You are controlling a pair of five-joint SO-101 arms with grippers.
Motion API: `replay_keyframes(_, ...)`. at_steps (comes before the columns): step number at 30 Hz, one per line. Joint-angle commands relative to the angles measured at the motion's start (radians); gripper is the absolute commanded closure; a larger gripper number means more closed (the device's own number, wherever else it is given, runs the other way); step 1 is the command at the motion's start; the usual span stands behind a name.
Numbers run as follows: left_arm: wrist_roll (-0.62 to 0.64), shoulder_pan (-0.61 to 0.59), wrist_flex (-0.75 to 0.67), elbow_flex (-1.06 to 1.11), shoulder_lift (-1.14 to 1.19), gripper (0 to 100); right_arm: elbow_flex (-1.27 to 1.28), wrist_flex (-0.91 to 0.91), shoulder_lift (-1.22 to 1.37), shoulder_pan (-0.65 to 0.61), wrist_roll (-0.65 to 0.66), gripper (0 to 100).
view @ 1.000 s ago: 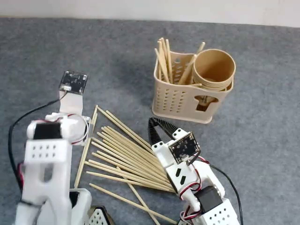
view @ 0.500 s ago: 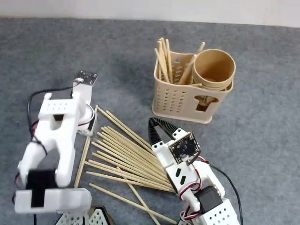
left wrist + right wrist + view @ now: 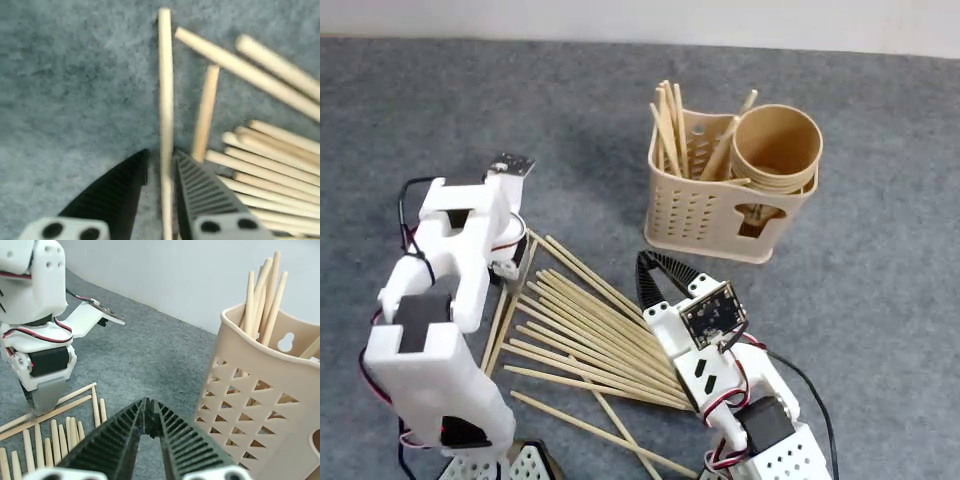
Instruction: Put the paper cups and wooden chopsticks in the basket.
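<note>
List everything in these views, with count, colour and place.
basket: one, beige, perforated, on the table toward its far right side.
paper cups: a nested stack, tan, in the basket's right compartment; exact count cannot be told.
chopsticks in the basket: several, pale wood, upright in the left compartment.
loose chopsticks: a fanned pile, pale wood, on the table between the arms; too overlapped to count.
table: one, grey carpet-like surface.
wall: pale strip behind the table.
left gripper: black jaws, slightly apart, straddling one loose chopstick at the pile's edge.
right gripper: black jaws, shut and empty, near the basket.
</note>
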Motion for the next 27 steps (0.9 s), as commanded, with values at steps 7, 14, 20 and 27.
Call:
replay_keyframes(7,-0.005,0.001,0.0,-0.073,0.035,100,0.11,0.004,-0.021,-0.001,0.012,98.3)
replay_keyframes(14,-0.005,-0.005,0.018,-0.067,-0.082,99,0.107,0.005,-0.018,-0.001,0.012,98.3)
replay_keyframes(20,0.0,-0.027,0.1,-0.054,-0.285,99,0.033,0.139,-0.016,-0.005,0.012,98.3)
replay_keyframes(27,0.002,-0.077,0.064,0.131,-0.509,99,-0.068,0.272,-0.015,-0.005,0.015,97.8)
